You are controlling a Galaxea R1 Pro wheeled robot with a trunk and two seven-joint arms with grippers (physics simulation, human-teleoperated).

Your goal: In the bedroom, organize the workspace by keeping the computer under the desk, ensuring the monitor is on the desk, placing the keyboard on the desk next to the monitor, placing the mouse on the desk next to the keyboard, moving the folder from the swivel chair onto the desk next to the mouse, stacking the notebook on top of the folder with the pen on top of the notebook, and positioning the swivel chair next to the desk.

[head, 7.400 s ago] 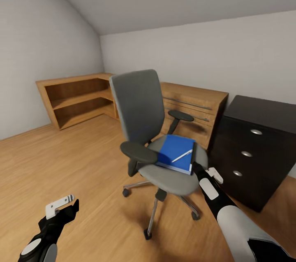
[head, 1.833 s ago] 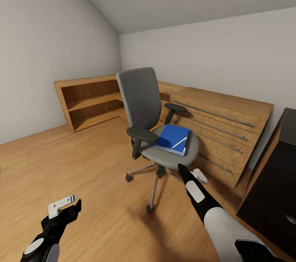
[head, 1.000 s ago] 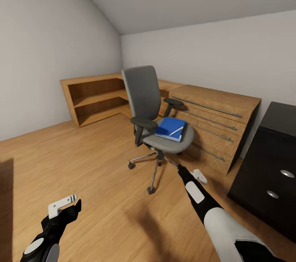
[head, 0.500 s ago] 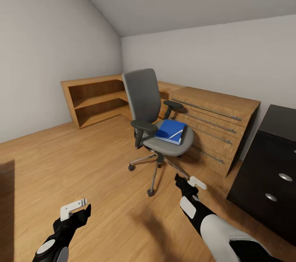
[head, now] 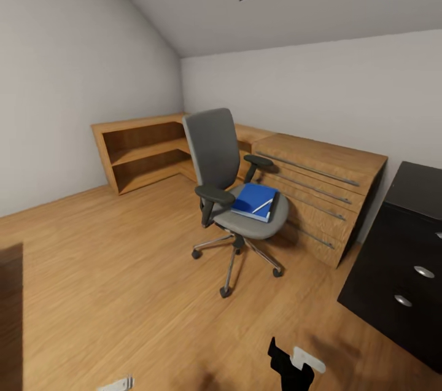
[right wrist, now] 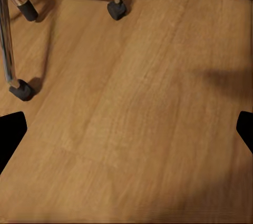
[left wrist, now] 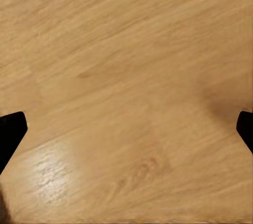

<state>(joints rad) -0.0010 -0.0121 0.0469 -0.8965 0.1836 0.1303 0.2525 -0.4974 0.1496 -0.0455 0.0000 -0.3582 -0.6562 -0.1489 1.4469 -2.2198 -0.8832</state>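
Head view: we see swivel chair [head: 236, 194] mid-room, folder [head: 255, 201] on seat, pen [head: 262, 205] atop; desk [head: 402, 268] nearby.

Right wrist view: chair's castors over wood floor [right wrist: 147, 129].

Right gripper [head: 293, 361], left gripper [left wrist: 126, 129] both spread wide, empty.

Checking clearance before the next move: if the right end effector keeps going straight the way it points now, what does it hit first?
Most likely the bare wood floor: the right wrist view looks down on it between open fingers. The swivel chair castors sit off to the side of that line, though depth is unclear.
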